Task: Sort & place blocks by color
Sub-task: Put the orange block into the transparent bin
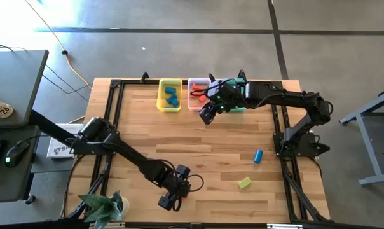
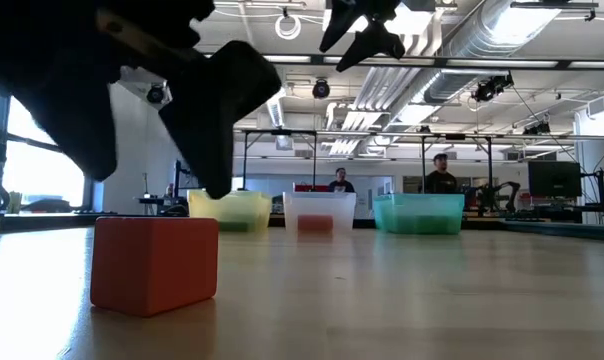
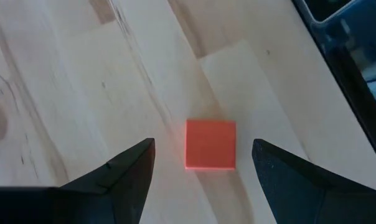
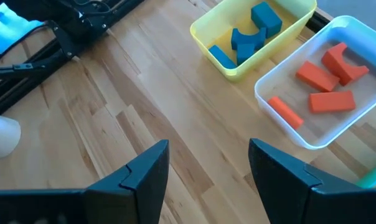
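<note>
Fingers of the left gripper [image 3: 203, 171] stood spread above a red cube [image 3: 210, 144] on the table [image 1: 211, 137] near its front edge, not touching it. The right gripper [image 4: 208, 168] hung empty, jaws apart, before the yellow tray [image 4: 294, 20] of blue blocks [image 4: 249, 34] and clear tray [image 4: 371, 36] of red blocks [image 4: 325, 84]. A blue cylinder [image 1: 258, 156] and what looked like a green block [image 1: 244, 183] lay loose.

Red-orange cube [image 3: 210, 144]; blue blocks [image 4: 247, 34] — yellow tray [image 4: 238, 67].
</note>
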